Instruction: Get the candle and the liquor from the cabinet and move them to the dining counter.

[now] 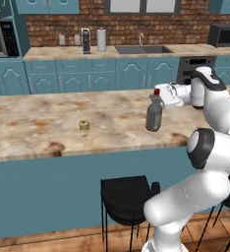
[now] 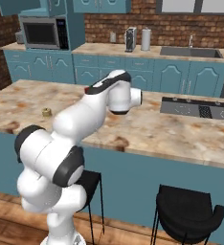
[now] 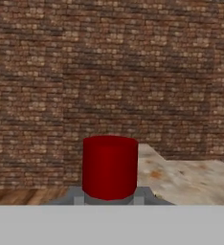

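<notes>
Above counter: bottle (image 1: 154, 116) upright in the air, gripper (image 1: 158, 97) clamped on its neck.
Candle (image 1: 84, 125) stands apart to one side. Risk: opening off-vertical could tip bottle over edge.

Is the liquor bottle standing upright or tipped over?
Upright: the bottle hangs above the island, red cap on top, hand at its neck.

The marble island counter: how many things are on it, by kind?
Dark grey glass bottles with red cap: 0
Small squat gold-tan candles: 1
Total: 1, on the beige, orange-mottled marble island counter. The bottle hangs upright in the air with the robot's fingers shut at its neck.
</notes>
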